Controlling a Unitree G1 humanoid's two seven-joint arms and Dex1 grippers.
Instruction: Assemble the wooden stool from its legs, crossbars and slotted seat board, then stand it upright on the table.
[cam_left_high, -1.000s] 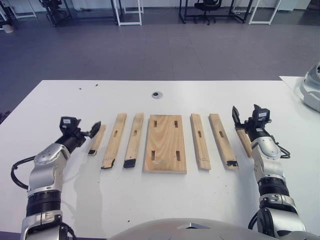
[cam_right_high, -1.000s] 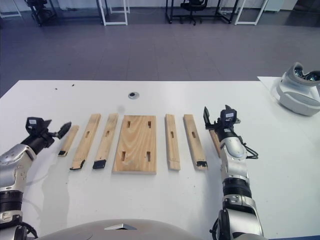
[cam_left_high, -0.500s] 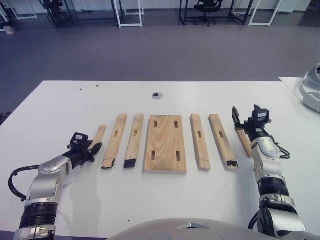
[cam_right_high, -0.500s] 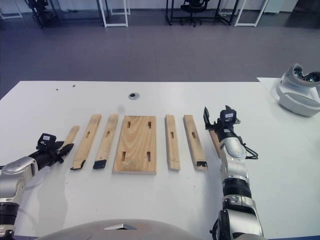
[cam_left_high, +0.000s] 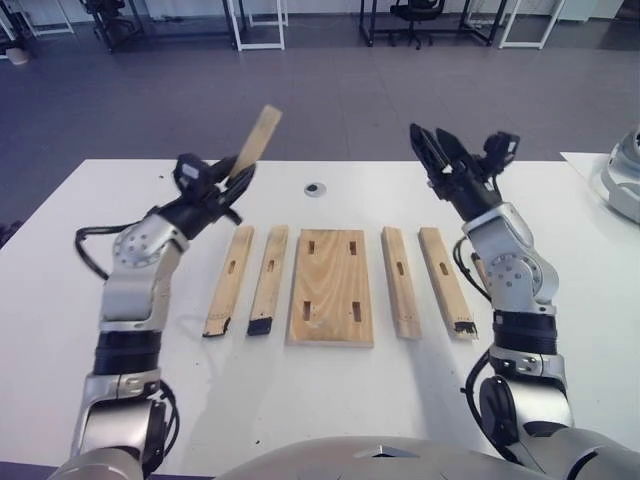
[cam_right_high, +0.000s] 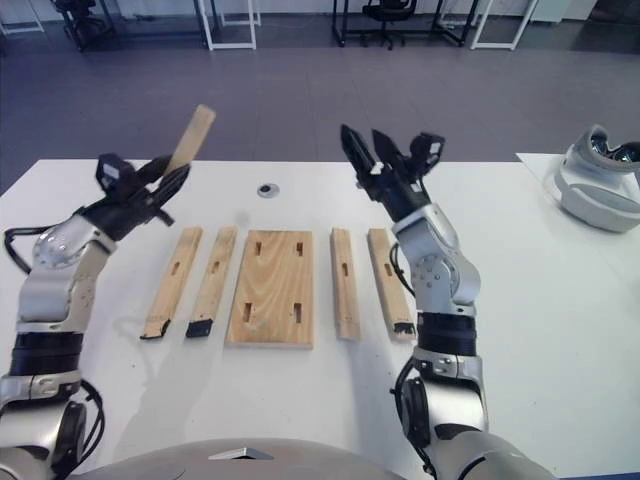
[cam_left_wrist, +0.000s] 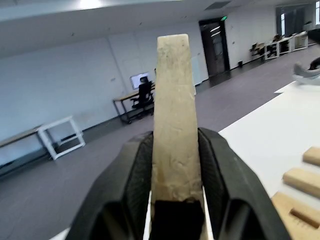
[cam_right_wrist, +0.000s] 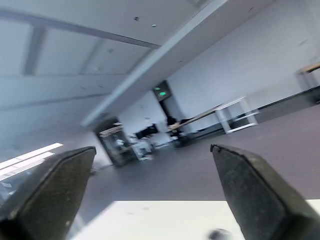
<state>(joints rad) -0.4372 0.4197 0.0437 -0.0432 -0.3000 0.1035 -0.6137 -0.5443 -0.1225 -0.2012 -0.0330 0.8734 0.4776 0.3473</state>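
my left hand (cam_left_high: 232, 186) is clamped on the end of a crossbar (cam_left_high: 259, 133), high over the table (cam_left_high: 380, 186); my right hand (cam_left_high: 428, 140) is spread, empty. held so near its end, it may pivot loose and hit the seat board (cam_left_high: 330, 290).

A pale slotted seat board (cam_left_high: 330, 287) lies flat, flanked by parallel slotted legs, a left pair (cam_left_high: 229, 278) and a right pair (cam_left_high: 400, 282). A short crossbar (cam_left_high: 258, 135) angles upward in the air, its lower end clamped in the left gripper (cam_left_high: 236, 182).

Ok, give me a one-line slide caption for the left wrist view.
Left gripper shut on a short wooden crossbar, other stool pieces lying on the white table beyond.
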